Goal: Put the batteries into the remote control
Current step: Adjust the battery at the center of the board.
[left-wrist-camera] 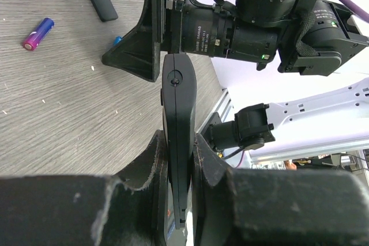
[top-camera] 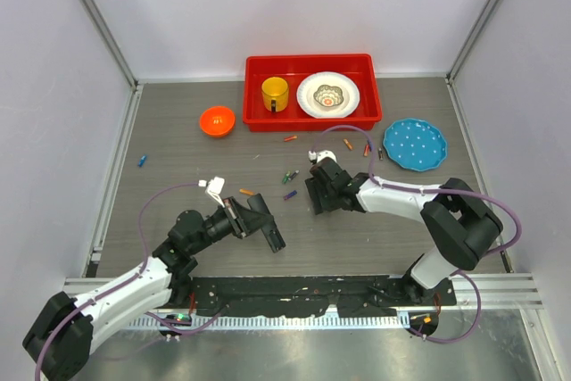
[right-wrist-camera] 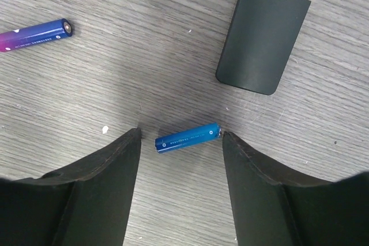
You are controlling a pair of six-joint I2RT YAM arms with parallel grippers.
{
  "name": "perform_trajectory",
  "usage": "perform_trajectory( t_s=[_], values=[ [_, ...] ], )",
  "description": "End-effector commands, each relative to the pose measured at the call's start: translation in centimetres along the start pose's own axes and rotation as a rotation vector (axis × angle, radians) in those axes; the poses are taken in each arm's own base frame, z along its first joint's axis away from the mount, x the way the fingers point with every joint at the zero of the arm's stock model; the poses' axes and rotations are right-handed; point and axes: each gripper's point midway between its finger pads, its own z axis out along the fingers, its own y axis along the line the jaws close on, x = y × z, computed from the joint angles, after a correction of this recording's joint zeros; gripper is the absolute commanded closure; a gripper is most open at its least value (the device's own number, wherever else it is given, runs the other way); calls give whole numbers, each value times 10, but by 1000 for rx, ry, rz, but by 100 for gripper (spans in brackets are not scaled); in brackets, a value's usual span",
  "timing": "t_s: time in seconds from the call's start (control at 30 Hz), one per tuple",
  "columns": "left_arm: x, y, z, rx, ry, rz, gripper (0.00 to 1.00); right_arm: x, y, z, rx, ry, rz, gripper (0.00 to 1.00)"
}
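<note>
My left gripper is shut on the remote control, a slim black bar held edge-on and reaching toward the right arm; from above the remote control sticks out of the left gripper. My right gripper is open and low over the table, with a blue battery lying lengthwise between its fingers; the right-hand fingertip is at the battery's end. A blue-purple battery lies to the left. From above, the right gripper is right of the remote, with more batteries scattered nearby.
A black battery cover lies flat beyond the right fingers. At the back stand a red bin with a yellow mug and a white plate, an orange bowl and a blue plate. A lone blue battery lies far left.
</note>
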Motion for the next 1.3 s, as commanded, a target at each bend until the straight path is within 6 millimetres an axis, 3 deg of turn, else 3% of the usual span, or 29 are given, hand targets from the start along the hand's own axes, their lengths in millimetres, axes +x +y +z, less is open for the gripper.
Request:
perform_trajectory(
  t_s=[0.0, 0.37, 0.5, 0.73, 0.87, 1.0, 1.07, 1.27],
  values=[
    [-7, -17, -1, 69, -24, 22, 100, 25, -4, 3, 29, 105, -20, 41],
    [-6, -16, -3, 66, -31, 23, 100, 24, -9, 1, 53, 89, -1, 57],
    [-7, -16, -3, 66, -33, 23, 100, 15, -15, -6, 85, 29, 72, 65],
    [-8, -17, -4, 70, -39, 25, 100, -13, -8, -29, 35, -131, 377, 66],
    [-10, -20, -3, 84, -47, 26, 100, -7, -15, -32, 39, -184, 644, 69],
    [-11, -24, -3, 100, -47, 24, 100, 0, -29, -33, 88, -253, 998, 86],
    [-11, -26, -3, 108, -47, 22, 100, 4, -36, -33, 114, -276, 1065, 89],
    [-11, -28, -6, 121, -52, 23, 100, 0, -46, -34, 183, -302, 1109, 83]
  ],
)
